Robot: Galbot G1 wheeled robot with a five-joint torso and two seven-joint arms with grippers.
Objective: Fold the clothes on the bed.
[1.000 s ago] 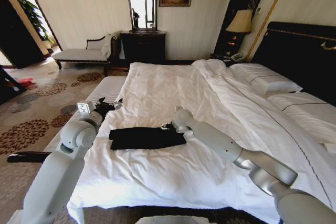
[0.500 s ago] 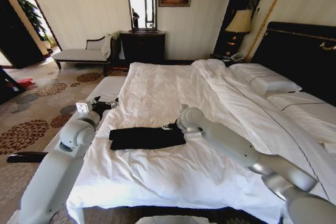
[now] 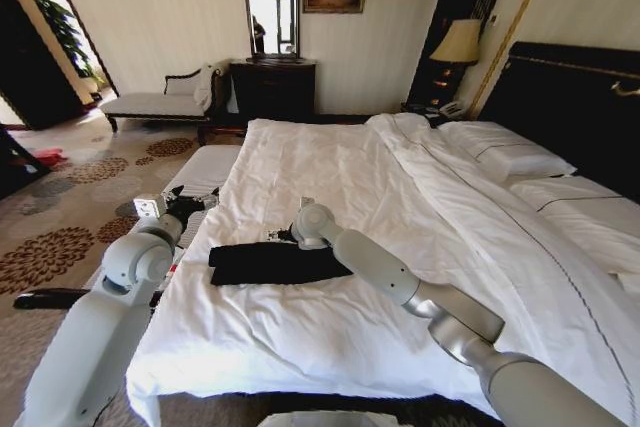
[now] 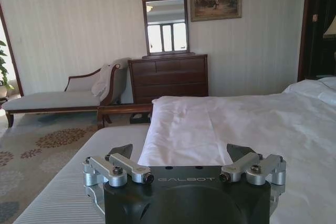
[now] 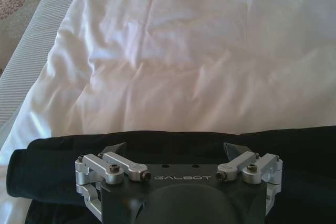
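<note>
Item: my right claw [image 3: 281, 236], jaws released and empty, has swung leftward along the black shirt [image 3: 275, 263] to above its middle. Shirt: narrow folded strip on the bed [image 3: 330, 337], near edge. Left claw [image 3: 190, 204]: open, beside bed. Judgement: another fold pending.

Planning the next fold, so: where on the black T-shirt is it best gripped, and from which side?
Probably the long edge of the black T-shirt that faces the dresser, taken from above. It lies flat as a narrow folded band across the white duvet, and the right end effector, fingers open, hangs right over that edge. The left end effector waits, open, off the bed's side.
</note>
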